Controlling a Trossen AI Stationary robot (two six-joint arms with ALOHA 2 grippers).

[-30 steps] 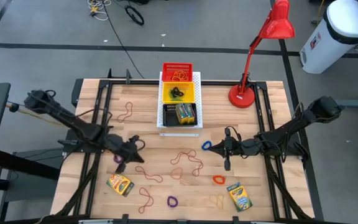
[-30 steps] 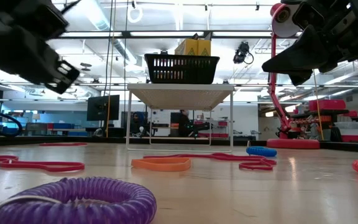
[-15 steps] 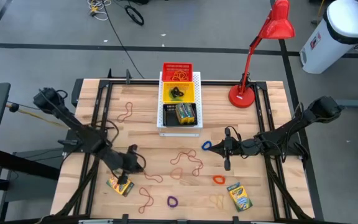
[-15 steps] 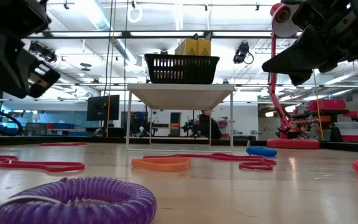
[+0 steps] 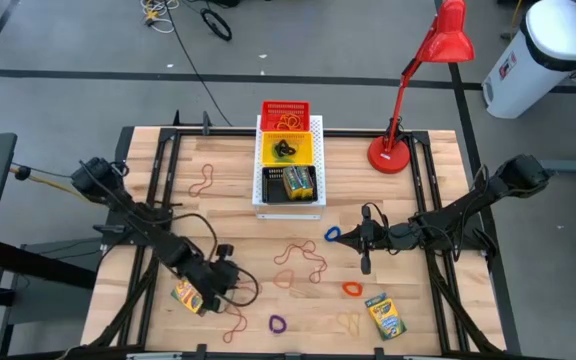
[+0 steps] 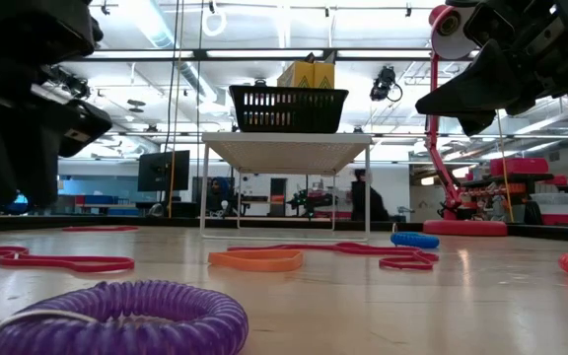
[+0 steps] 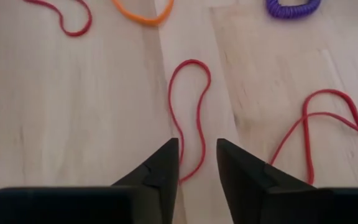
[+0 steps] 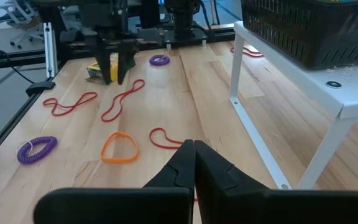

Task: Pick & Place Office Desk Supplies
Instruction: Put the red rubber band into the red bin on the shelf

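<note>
Red rubber band (image 7: 190, 118) lies between my left gripper's (image 7: 196, 163) narrowly parted fingers near the table's (image 5: 438, 310) front edge; my right gripper (image 8: 194, 163) hovers closed, empty.

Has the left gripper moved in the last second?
Yes. In the high view the left gripper has travelled toward the table's near edge, farther from the white rack, beside the crayon box.

Left arm reaches across to the near-left part of the bench, its end effector (image 5: 230, 283) lowered, the two dark fingers (image 7: 160, 171) parted with a narrow gap. Right arm extends inward, its end effector (image 5: 365, 258) raised, fingers (image 8: 182, 163) pressed together.
</note>
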